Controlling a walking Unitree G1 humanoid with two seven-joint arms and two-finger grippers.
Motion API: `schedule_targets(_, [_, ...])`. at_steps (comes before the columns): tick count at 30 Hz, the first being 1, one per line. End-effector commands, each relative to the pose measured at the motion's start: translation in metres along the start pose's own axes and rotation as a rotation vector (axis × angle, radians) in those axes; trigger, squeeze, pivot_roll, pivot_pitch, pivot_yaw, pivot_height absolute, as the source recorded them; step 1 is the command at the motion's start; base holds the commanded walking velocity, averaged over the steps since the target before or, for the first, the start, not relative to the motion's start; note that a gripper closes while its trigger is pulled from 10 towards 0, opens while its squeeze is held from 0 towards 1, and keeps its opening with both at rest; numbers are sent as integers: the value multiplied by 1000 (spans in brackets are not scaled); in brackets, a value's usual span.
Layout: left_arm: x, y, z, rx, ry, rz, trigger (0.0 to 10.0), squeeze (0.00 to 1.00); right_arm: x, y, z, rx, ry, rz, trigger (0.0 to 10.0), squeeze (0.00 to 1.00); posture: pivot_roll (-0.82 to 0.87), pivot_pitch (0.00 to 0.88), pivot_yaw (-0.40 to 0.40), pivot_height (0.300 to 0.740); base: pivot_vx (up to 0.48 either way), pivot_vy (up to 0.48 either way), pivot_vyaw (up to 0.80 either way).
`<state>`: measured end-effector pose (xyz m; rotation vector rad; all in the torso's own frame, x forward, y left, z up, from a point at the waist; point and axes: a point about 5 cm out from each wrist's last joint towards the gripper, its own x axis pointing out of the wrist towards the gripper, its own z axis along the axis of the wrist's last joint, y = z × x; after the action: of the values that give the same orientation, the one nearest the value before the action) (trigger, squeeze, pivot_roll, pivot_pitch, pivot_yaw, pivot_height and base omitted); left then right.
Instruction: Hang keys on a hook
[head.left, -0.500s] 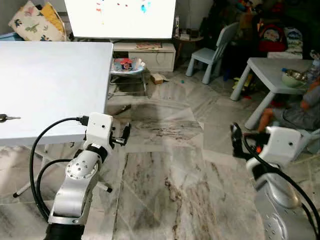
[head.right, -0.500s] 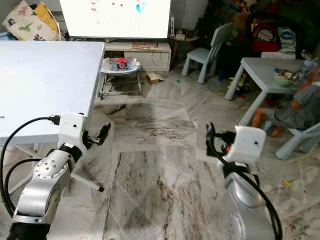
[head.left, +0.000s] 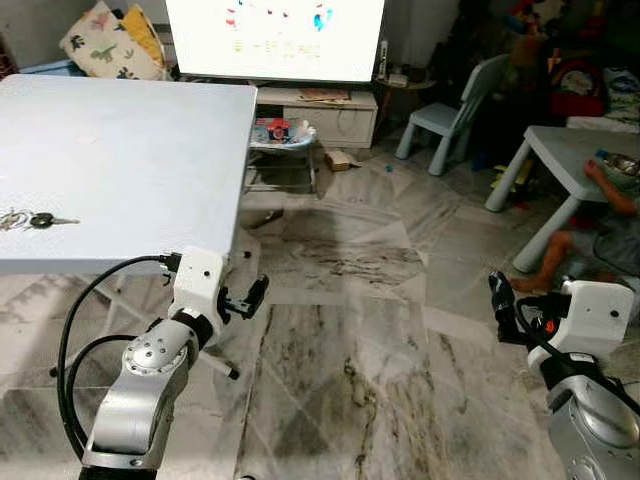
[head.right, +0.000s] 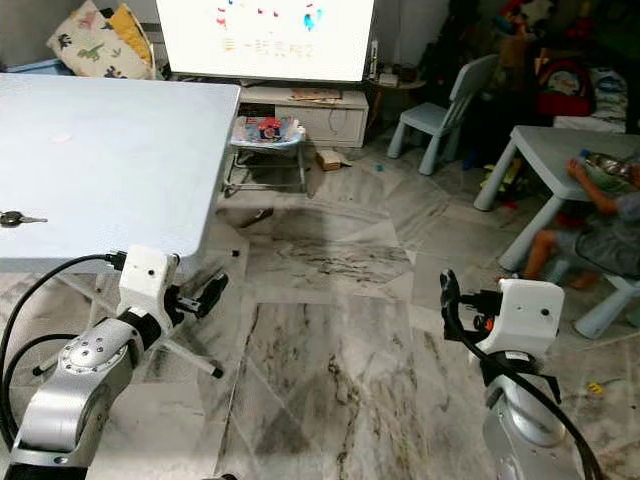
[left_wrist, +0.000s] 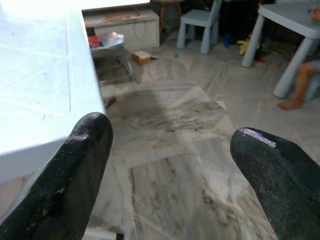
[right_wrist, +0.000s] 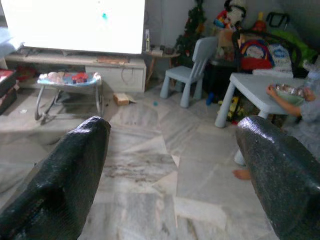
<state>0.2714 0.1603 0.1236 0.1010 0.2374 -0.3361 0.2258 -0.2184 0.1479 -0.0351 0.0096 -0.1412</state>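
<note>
Left tool is hanging out low just off the near right corner of the white surface, fingers spread wide with nothing between them. Right tool is over on the right above the marble floor, fingers also apart and empty. The keys are lying flat on the surface, way over at its left side near the front edge, well apart from both tools. So nothing's picked up yet, and I can't make out any hook.

My guess on handling: a small metal bunch, light, hard and kinda slippery, and it'll flop and dangle once lifted. Lying that flat, I'd pinch the dark key head or the ring end, not the thin blade. A person sits far right by a small table.
</note>
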Motion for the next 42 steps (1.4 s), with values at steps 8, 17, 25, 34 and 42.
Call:
schedule_targets(8, [-7,4,-4,32,32,-30,10000,0,-2,4,4,46,-33,-18,10000,0,104,0,-52,740,0,0,0])
schedule_targets(17, [2,1,5,-13,10,-28,10000,0,2,11,6,49,-50,-16,10000,0,94,0,-55,740,0,270,0])
schedule_targets(25, [3,1,10,-13,-8,-11,10000,0,5,15,12,57,-72,-4,10000,0,98,0,-60,740,0,472,0])
schedule_targets(34, [6,-3,16,-2,-20,-27,10000,0,7,17,13,64,-82,-8,10000,0,100,0,-46,740,0,472,0])
schedule_targets(42, [10,-6,20,-1,-30,-12,10000,0,12,17,18,69,-101,-8,10000,0,97,0,-48,740,0,472,0])
